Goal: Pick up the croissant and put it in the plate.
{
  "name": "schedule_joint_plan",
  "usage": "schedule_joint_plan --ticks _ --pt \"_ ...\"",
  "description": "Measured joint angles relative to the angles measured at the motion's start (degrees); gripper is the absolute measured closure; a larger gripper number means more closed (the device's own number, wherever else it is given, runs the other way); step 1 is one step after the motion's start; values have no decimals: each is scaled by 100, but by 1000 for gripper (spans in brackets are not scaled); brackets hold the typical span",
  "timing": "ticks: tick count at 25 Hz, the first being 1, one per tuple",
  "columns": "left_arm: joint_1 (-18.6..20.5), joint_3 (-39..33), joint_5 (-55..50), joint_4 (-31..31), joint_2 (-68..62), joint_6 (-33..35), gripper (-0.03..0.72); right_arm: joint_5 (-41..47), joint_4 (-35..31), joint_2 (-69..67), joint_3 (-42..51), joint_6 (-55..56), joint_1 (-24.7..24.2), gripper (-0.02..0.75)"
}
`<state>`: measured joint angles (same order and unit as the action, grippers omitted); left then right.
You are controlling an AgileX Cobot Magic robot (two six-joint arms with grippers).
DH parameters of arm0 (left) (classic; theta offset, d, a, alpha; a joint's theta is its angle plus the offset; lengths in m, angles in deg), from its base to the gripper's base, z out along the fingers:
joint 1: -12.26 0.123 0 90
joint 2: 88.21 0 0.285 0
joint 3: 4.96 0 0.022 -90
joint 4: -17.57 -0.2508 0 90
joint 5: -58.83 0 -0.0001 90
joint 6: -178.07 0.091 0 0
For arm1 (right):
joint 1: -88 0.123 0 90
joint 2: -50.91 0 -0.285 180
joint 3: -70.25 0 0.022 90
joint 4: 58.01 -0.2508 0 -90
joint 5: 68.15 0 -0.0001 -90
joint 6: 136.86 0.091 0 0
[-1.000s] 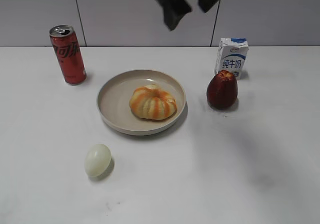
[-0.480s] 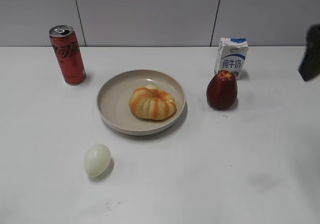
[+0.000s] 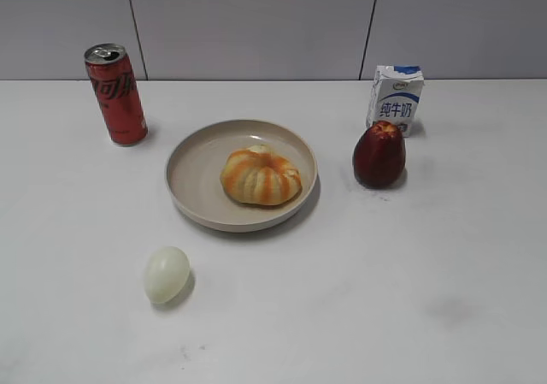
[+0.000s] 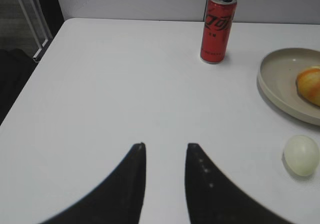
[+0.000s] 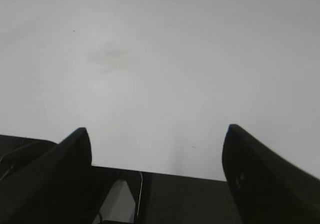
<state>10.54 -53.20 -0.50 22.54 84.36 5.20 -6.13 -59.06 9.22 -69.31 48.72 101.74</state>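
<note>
The croissant (image 3: 261, 175), pale yellow with orange stripes, lies inside the beige plate (image 3: 192, 174) at the table's middle. In the left wrist view the plate's rim (image 4: 280, 92) and an edge of the croissant (image 4: 311, 84) show at the right. My left gripper (image 4: 165, 146) is open and empty over bare table, left of the plate. My right gripper (image 5: 157, 131) is wide open and empty over the table's edge, far from the plate. Neither gripper shows in the exterior view.
A red soda can (image 3: 115, 93) stands back left and also shows in the left wrist view (image 4: 218, 27). A milk carton (image 3: 396, 97) and a dark red apple (image 3: 379, 153) stand right of the plate. A pale egg (image 3: 167, 274) lies in front of the plate, also in the left wrist view (image 4: 301, 155).
The right arm has pulled away from above the plate to the right and left the exterior view. The croissant stays in the plate.
</note>
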Motion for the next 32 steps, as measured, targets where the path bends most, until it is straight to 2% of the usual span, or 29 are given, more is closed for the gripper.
schedule_joint_plan --ticks 8,25,28,32 --pt "0 0 0 0 0 0 489 -168 247 2047 676 -31 0 134" --pt "0 0 0 0 0 0 489 -179 285 2229 809 -83 -11 145" --pt "0 0 0 0 0 0 489 -191 285 2511 809 -83 -146 146" --pt "0 0 0 0 0 0 489 -192 285 3047 809 -89 -598 146"
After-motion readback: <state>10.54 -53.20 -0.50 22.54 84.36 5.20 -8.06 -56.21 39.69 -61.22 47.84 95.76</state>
